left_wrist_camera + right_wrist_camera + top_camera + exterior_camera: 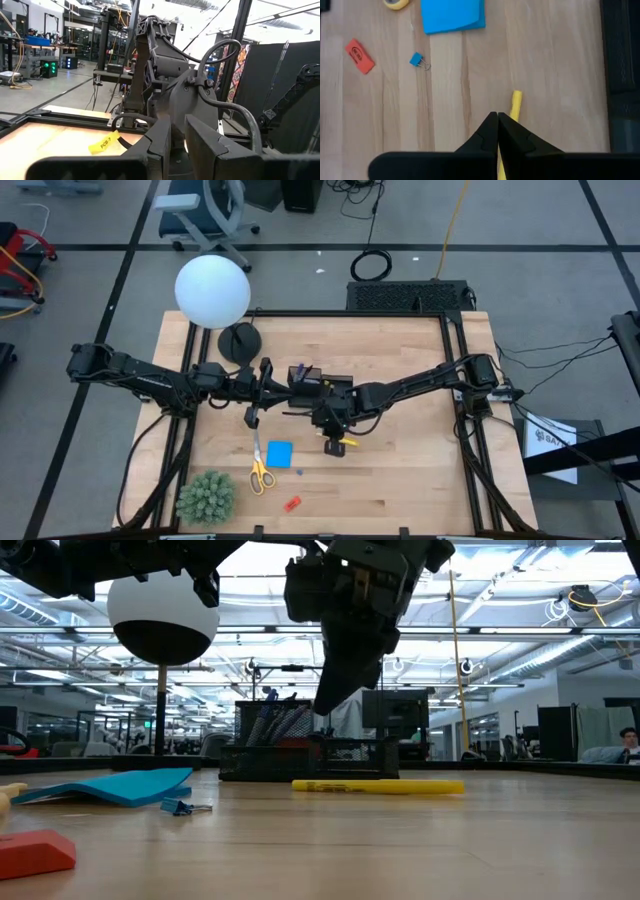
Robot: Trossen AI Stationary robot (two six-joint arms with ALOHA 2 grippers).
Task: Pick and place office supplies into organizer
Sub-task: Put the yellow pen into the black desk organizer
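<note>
The black organizer (308,377) stands mid-table with pens in its taller section (275,730). A yellow pen (346,442) lies flat on the table in front of it (380,785). My right gripper (497,120) is shut and empty, pointing down just above the pen's end (516,100) and clear of it (335,695). My left gripper (178,131) is held level beside the organizer's left side (272,385), its fingers a narrow gap apart with nothing showing between them. The blue note pad (279,453), yellow-handled scissors (260,472) and red piece (292,503) lie on the table.
A small blue binder clip (418,61) lies by the note pad. The green spiky plant (207,495) stands at the near left. The lamp's round black base (240,340) and white globe (213,290) are at the far left. Bare wood (420,470) lies to the right.
</note>
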